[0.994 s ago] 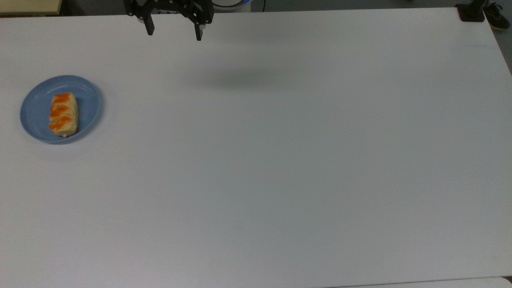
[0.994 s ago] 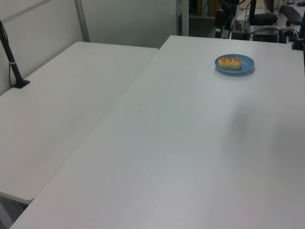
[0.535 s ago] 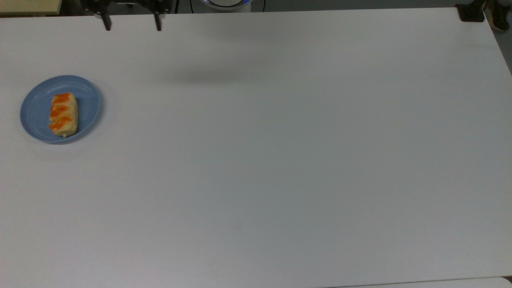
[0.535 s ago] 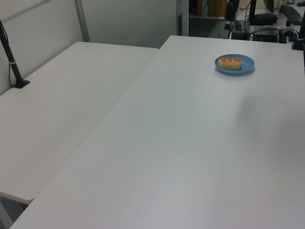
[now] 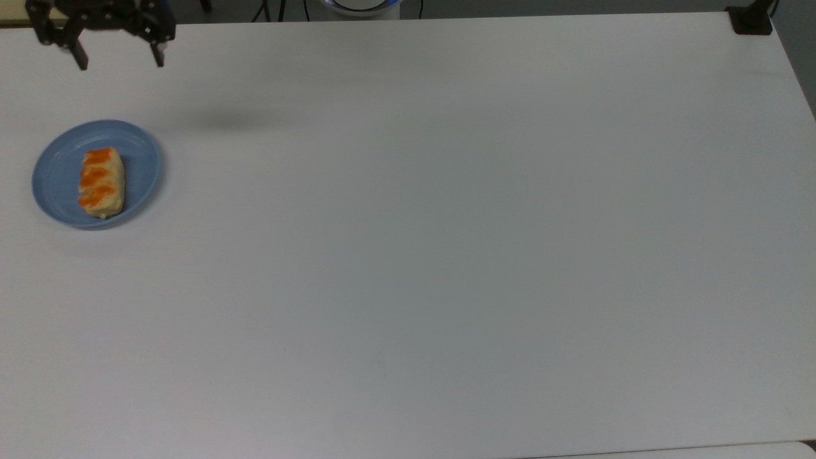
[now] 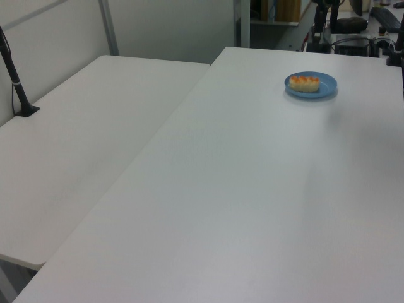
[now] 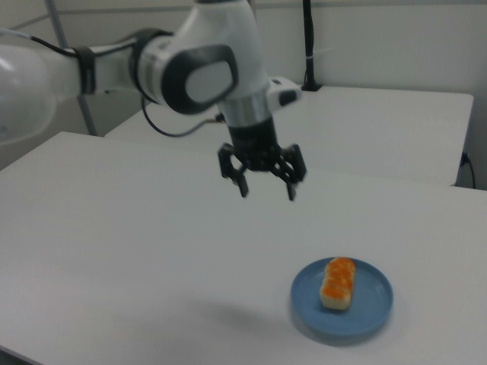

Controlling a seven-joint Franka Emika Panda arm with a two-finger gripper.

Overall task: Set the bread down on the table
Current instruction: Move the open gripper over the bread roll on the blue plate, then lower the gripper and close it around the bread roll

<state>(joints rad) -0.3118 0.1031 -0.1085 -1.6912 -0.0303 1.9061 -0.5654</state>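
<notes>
End effector (image 5: 118, 64) fingers spread apart, gripping nothing, hovering above the worktop (image 5: 446, 255) near the top view's upper-left corner. Bread (image 5: 101, 182) lies on the blue plate (image 5: 143, 159), well apart from it.

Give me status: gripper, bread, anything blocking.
Gripper open, empty, in the air short of the blue plate. Bread on that plate, untouched. Table bare around it, nothing blocking.
</notes>
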